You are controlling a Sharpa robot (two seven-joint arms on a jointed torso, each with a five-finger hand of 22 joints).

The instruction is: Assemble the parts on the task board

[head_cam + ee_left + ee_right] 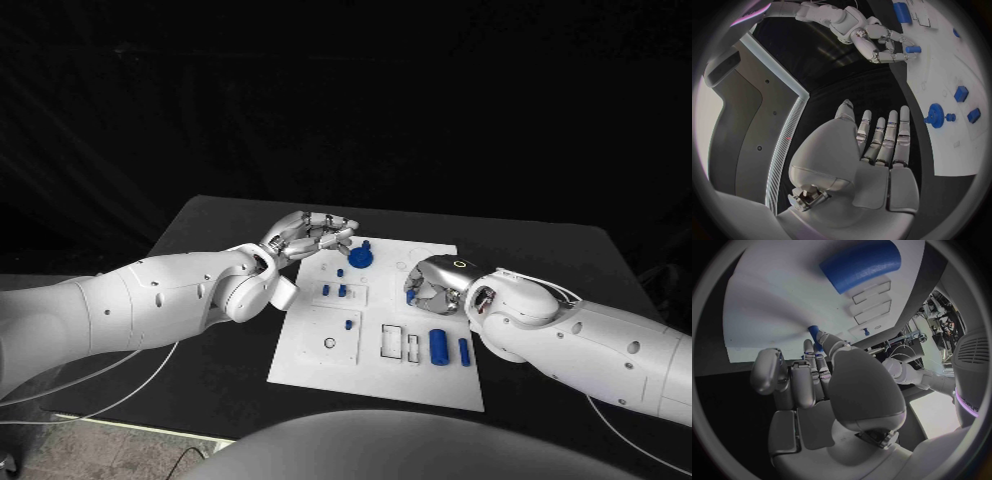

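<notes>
White board (pixel 325 362) flat, centre frame. Blue gear (pixel 361 257) near upper edge; two blue cylinders (pixel 438 346) lying lower right; small blue pegs (pixel 333 290) upper left.

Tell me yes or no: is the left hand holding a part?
No. The left hand has its fingers straight and apart, nothing in them, beside the task board.

The task board (pixel 310 365) lies on the table (pixel 216 225), between the two hands. The gear (pixel 361 256) stands on the board just beside the left hand's (pixel 307 236) fingertips (pixel 342 240). A small peg (pixel 912 49) sits at the right hand's (pixel 440 283) fingertips (pixel 901 56), with two cylinders (pixel 438 347) behind that hand, nearer the robot.
</notes>
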